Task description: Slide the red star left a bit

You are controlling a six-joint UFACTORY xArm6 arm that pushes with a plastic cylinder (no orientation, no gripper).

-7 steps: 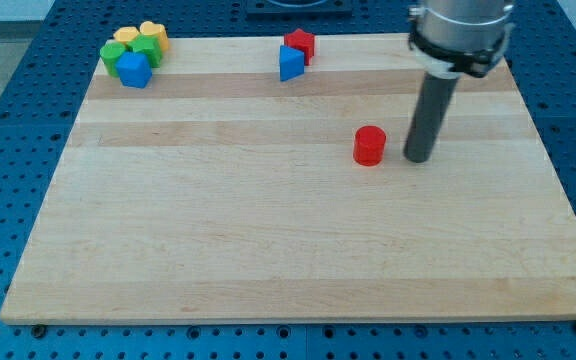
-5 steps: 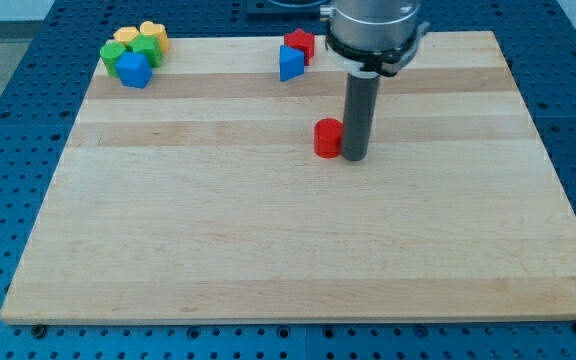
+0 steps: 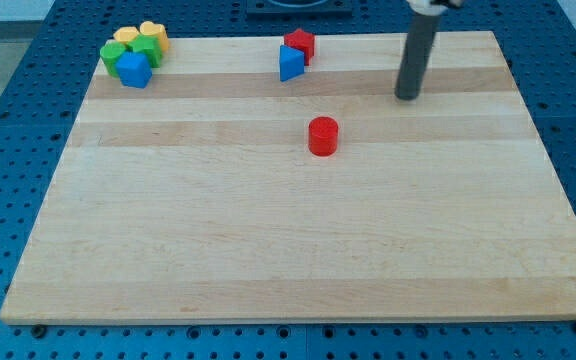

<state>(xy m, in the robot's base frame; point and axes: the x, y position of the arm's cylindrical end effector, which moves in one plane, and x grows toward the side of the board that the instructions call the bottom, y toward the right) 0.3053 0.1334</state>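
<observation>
The red star [image 3: 300, 44] sits near the board's top edge, just right of centre, touching a blue block [image 3: 290, 64] at its lower left. My tip [image 3: 407, 97] is on the board well to the right of the star and slightly below it, apart from every block. A red cylinder [image 3: 322, 136] stands near the board's middle, to the lower left of my tip.
A cluster of yellow [image 3: 154, 34], green [image 3: 146, 50] and blue [image 3: 134, 70] blocks sits at the board's top left corner. The wooden board [image 3: 288, 250] lies on a blue perforated table.
My tip pushed the red cylinder to the left, then drew back up and to the right, away from it. The red star and blue block have not moved.
</observation>
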